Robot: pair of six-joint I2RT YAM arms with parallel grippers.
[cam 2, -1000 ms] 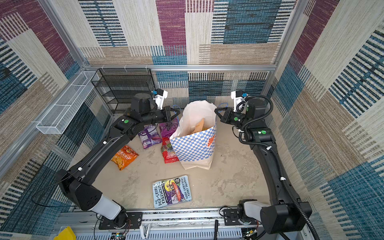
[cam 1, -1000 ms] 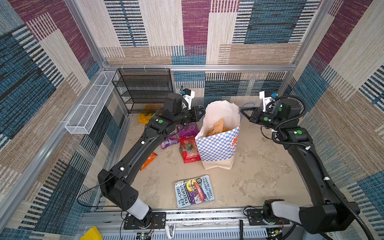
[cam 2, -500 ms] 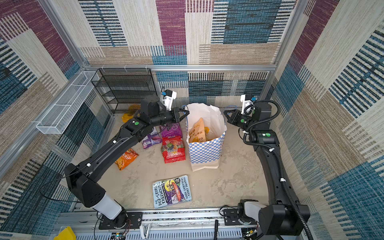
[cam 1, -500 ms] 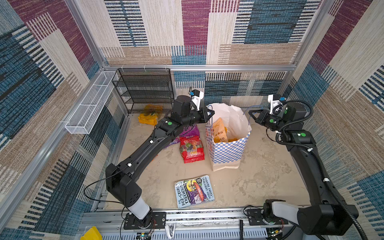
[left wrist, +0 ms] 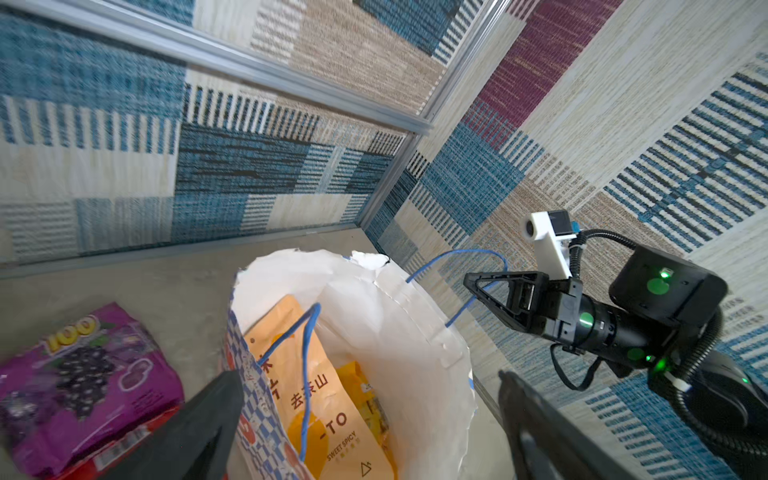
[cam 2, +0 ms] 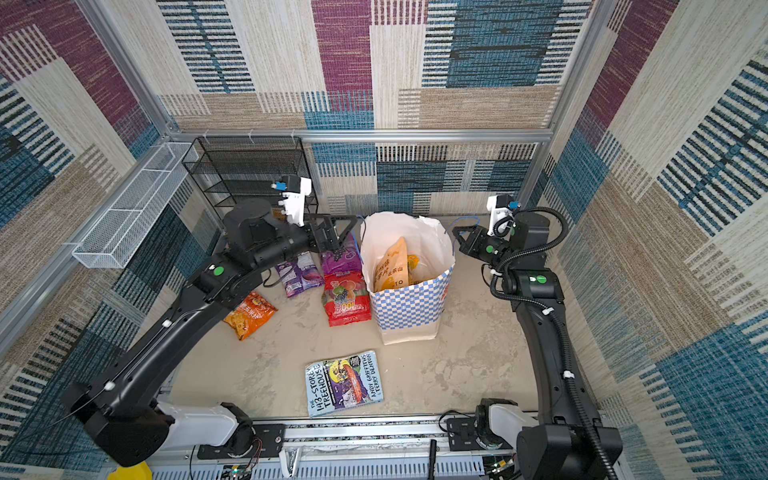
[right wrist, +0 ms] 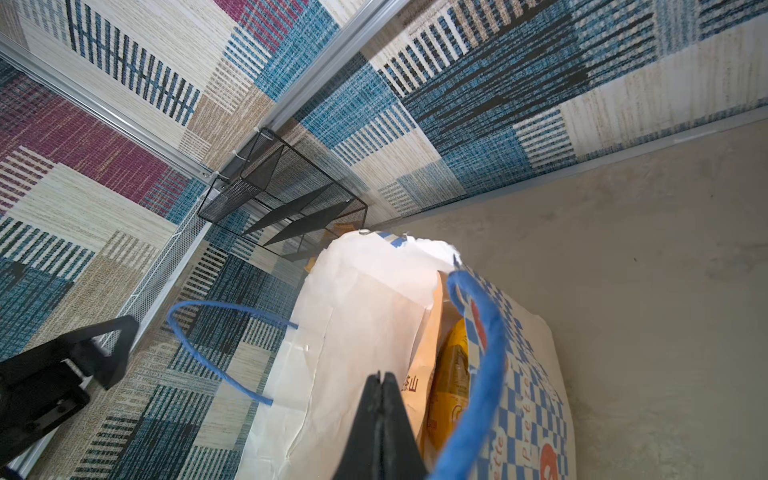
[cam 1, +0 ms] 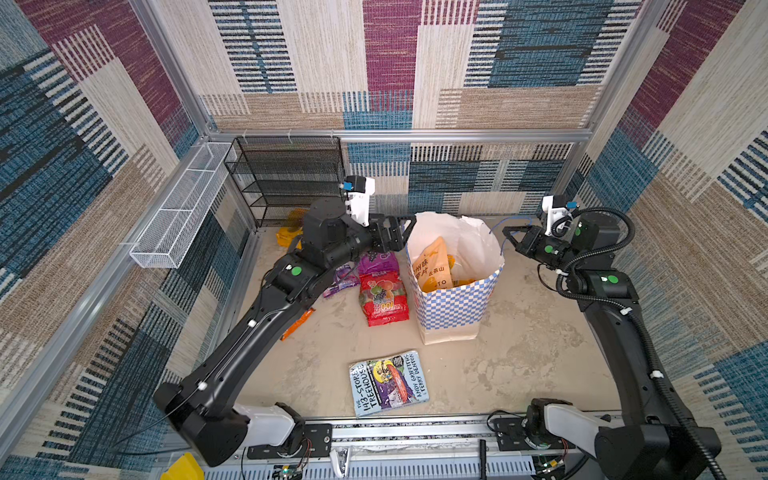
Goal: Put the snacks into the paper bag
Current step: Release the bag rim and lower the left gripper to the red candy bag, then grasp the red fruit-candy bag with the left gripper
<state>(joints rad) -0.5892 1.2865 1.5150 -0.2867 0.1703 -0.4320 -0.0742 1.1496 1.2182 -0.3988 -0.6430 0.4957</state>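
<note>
The paper bag (cam 1: 453,303) (cam 2: 409,303) stands upright with its mouth open. Inside it lean a pale orange packet (cam 1: 432,266) (left wrist: 299,374) and a yellow one (right wrist: 453,374). On the floor to its left lie a red packet (cam 1: 382,297), two purple ones (cam 1: 378,262) (cam 2: 299,274) and an orange one (cam 2: 249,313). My left gripper (cam 1: 409,226) (left wrist: 370,374) hangs open at the bag's left rim, holding nothing. My right gripper (cam 1: 505,232) (right wrist: 380,376) is shut at the right rim. The blue cord handle (right wrist: 482,332) runs between its fingers.
A blue Treehouse book (cam 1: 388,384) lies on the floor in front of the bag. The black mesh rack (cam 1: 286,178) stands at the back left, with a yellow packet (cam 1: 286,237) at its foot. A white wire basket (cam 1: 178,212) hangs on the left wall.
The bag has moved to the right and gone from tilted to upright. My left gripper was shut at the bag's left rim and has opened.
</note>
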